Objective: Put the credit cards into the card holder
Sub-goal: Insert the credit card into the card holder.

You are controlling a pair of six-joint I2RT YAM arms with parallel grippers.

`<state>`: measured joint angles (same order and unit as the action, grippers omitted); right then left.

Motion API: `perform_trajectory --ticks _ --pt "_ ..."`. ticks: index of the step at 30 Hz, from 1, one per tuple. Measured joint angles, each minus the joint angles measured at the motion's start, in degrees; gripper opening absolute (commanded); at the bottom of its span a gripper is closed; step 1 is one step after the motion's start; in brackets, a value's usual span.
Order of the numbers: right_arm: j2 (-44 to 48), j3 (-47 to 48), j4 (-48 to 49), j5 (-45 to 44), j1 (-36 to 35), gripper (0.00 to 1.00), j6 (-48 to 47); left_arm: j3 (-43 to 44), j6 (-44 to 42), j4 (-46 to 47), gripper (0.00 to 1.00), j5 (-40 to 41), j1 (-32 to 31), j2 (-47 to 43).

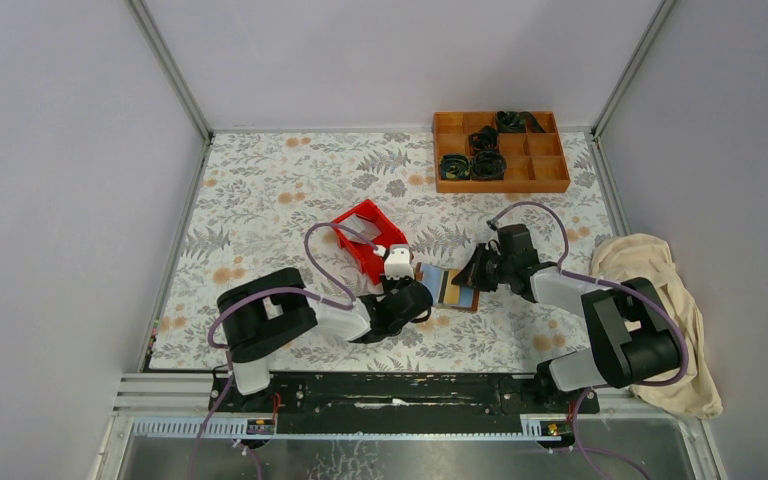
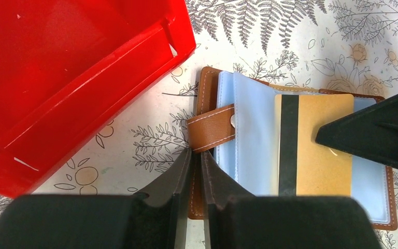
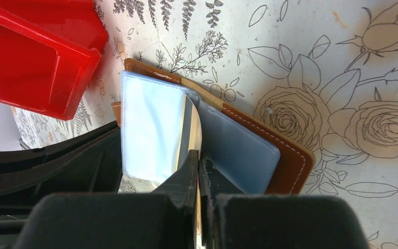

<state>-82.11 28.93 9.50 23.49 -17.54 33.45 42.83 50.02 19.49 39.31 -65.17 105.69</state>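
The brown card holder (image 1: 450,288) lies open on the floral mat, its pale blue sleeves showing. My left gripper (image 2: 197,162) is shut on the holder's left leather edge (image 2: 203,93), just below the snap strap (image 2: 211,127). My right gripper (image 3: 199,162) is shut on the gold-tan credit card (image 3: 190,127), seen edge-on there. In the left wrist view the card (image 2: 318,155), with its black stripe, lies over the sleeves with the right fingers (image 2: 378,136) on it. The holder also shows in the right wrist view (image 3: 290,155). White cards show in the red bin.
A red plastic bin (image 1: 368,238) stands just left of the holder, close to my left gripper (image 1: 412,296); it also shows in both wrist views (image 2: 72,72) (image 3: 36,52). An orange compartment tray (image 1: 500,152) sits at the back right. A beige cloth (image 1: 665,300) lies at the right edge.
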Motion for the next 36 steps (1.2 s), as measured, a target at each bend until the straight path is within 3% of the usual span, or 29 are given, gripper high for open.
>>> perform_trajectory --ticks 11,18,22,36 --pt "-0.24 -1.27 1.88 -0.44 0.17 0.00 1.84 1.09 2.49 -3.45 0.14 0.59 -0.09 0.00" --pt "-0.59 -2.40 3.96 0.07 0.24 0.00 3.69 -0.33 6.38 -4.59 0.31 0.17 -0.46 -2.34" --pt "-1.33 -2.78 5.35 1.03 0.24 0.00 4.63 -3.82 8.83 -3.41 0.35 -1.57 -1.73 -5.62" --pt "-1.70 -3.17 6.45 1.70 0.24 0.00 4.98 -8.57 15.67 0.79 0.29 -1.55 -1.95 -7.28"
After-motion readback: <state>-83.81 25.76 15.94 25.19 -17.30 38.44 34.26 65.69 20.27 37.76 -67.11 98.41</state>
